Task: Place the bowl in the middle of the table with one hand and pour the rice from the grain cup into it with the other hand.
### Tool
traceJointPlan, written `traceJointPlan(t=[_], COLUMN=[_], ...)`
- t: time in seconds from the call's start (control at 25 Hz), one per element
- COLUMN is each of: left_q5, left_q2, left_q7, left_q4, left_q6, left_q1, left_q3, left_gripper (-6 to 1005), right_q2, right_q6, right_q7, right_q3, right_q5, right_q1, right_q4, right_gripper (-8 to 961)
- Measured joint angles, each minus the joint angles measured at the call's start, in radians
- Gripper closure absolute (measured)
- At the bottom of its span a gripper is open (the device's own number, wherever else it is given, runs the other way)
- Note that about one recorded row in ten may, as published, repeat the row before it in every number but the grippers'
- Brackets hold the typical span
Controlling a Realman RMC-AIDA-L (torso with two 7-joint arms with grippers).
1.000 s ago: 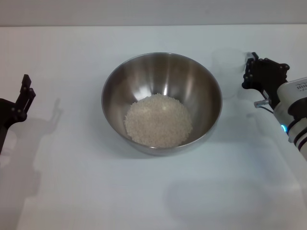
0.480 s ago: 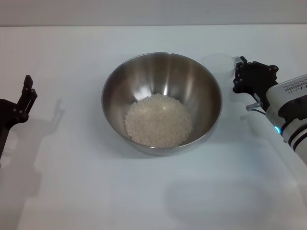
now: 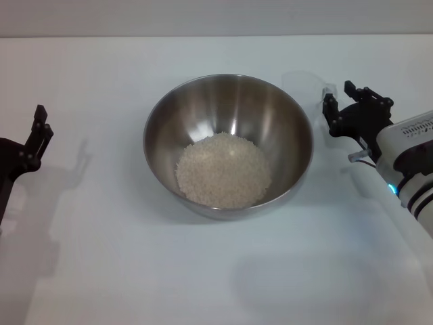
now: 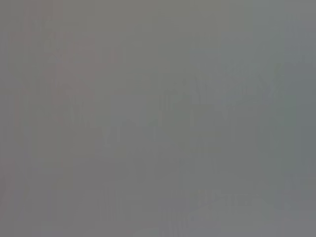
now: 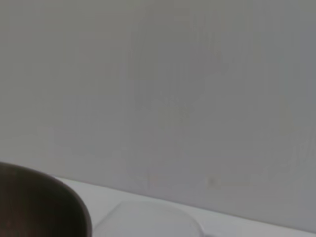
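The head view carries nearly everything: the bowl (image 3: 228, 145) sits near the middle of the white desk (image 3: 122, 271), holding a pale mound of rice (image 3: 223, 170) that covers its bottom and leaves the shiny walls bare. Just beyond the bowl's right rim stands the grain cup (image 3: 306, 90), clear and apparently without grains in it. The right gripper (image 3: 327, 103) is at the cup's handle side, its dark fingers opening at the small handle. The left gripper (image 3: 39, 133) hangs at the far left edge, well apart from the bowl, with two fingers wide apart and nothing between them.

The right wrist view adds only a dark curve of the bowl's outer wall (image 5: 44, 205) and the faint rim of the cup (image 5: 148, 219) beside it, under a blank wall. The left wrist view shows a featureless grey field.
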Motion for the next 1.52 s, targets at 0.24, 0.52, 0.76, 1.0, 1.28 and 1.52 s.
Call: traceJointPlan(t=[0.24, 0.52, 0.76, 1.0, 1.28, 1.52], left_q5=[0.0, 0.0, 0.0, 0.001, 0.001, 0.0], left_q2=[0.0, 0.0, 0.0, 0.0, 0.0, 0.001], left_q7=[0.0, 0.0, 0.0, 0.0, 0.0, 0.0], left_q4=[0.0, 0.0, 0.0, 0.0, 0.002, 0.011], left_q6=[0.0, 0.0, 0.001, 0.001, 0.001, 0.002], left_q1=[-0.002, -0.002, 0.0, 0.003, 0.007, 0.007], left_q3=[0.0, 0.0, 0.0, 0.0, 0.002, 0.0], left_gripper=[186, 186, 186, 186, 186, 186], right_q2=[0.0, -0.001, -0.002, -0.004, -0.006, 0.0], right_q6=[-0.01, -0.042, -0.077, -0.205, -0.538, -0.707], right_q7=[0.0, 0.0, 0.002, 0.008, 0.048, 0.069], right_q3=[-0.019, -0.028, -0.036, -0.065, -0.057, -0.054], right_q5=[-0.002, -0.002, -0.002, -0.004, 0.008, 0.012], right_q1=[-0.023, -0.062, -0.098, -0.167, -0.307, -0.347], right_q4=[0.008, 0.041, 0.053, 0.066, 0.078, 0.032], right_gripper=[603, 530, 403, 365, 330, 192])
